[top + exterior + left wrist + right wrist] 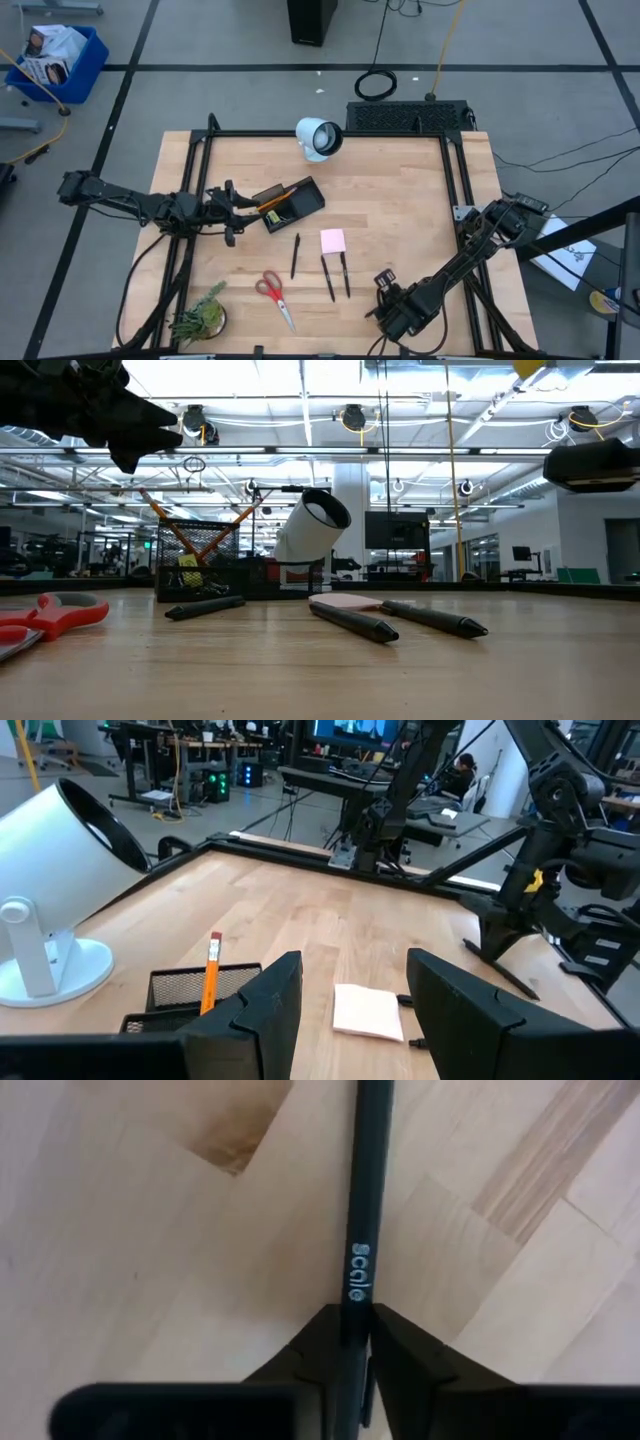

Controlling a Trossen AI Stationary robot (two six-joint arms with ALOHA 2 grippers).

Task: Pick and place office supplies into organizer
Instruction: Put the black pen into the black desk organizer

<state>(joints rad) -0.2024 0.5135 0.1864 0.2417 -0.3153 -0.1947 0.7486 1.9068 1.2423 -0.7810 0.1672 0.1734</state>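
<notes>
The left gripper point(237, 208) hangs above the table just beside the black mesh organizer point(293, 204), its jaws spread wide with nothing between them. In the left wrist view its two dark fingers point(262, 1010) stand well apart, and the table shows through the gap. Past the fingers on one side sits the organizer point(180, 990) with an orange pencil point(211, 972) standing tilted in it; straight ahead of the gap lies the pink sticky-note pad point(369, 1011), flat on the wood. The white lamp-like cylinder point(55, 880) stands beyond the organizer.

The right gripper point(385, 290) is low at the table near its front edge. Its jaws are narrowed onto a slim black pen point(364, 1230): in the right wrist view the fingertips point(322, 1342) press against both sides of the barrel, which runs straight out ahead of them and carries the white word "scale". The pen lies along the wooden tabletop point(140, 1230).

From above, the pink sticky-note pad point(333, 240) lies between the two grippers, with three black pens point(327, 277) spread just in front of it and red-handled scissors point(272, 295) farther toward the left arm's side. Two orange pencils point(275, 195) lean in the organizer. A green plant point(200, 318) sits at the table's front corner.
</notes>
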